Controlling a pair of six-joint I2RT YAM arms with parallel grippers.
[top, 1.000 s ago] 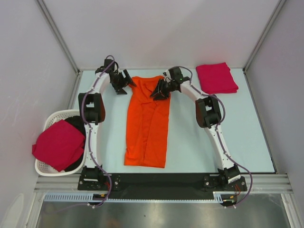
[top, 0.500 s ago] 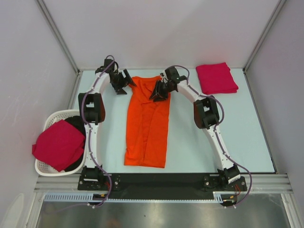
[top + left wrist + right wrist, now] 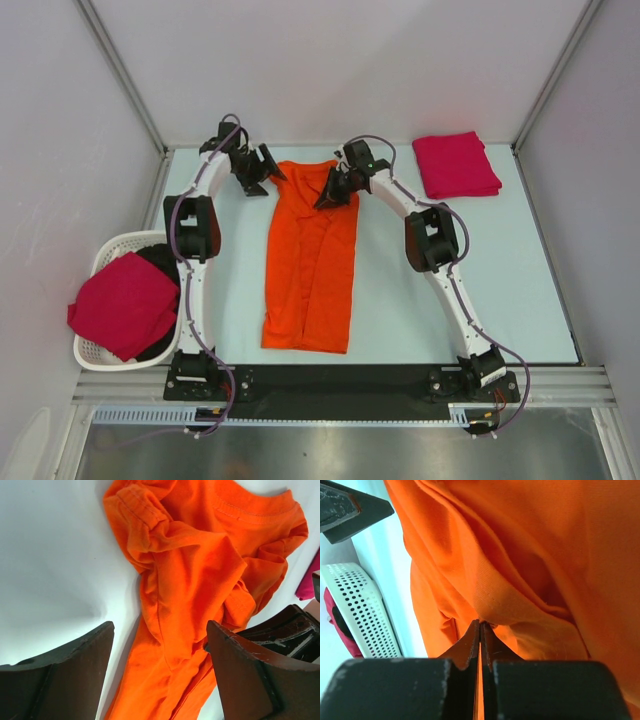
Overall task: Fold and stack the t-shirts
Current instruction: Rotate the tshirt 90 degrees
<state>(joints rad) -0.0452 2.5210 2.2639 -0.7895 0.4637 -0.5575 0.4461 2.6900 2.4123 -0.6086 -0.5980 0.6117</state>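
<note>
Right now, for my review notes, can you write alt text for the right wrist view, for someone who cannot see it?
The right pincer, jaws closed, pinches a raised fold of the orange t-shirt, which fills most of the frame. At left, past a strip of pale table, stands a white perforated basket.
</note>
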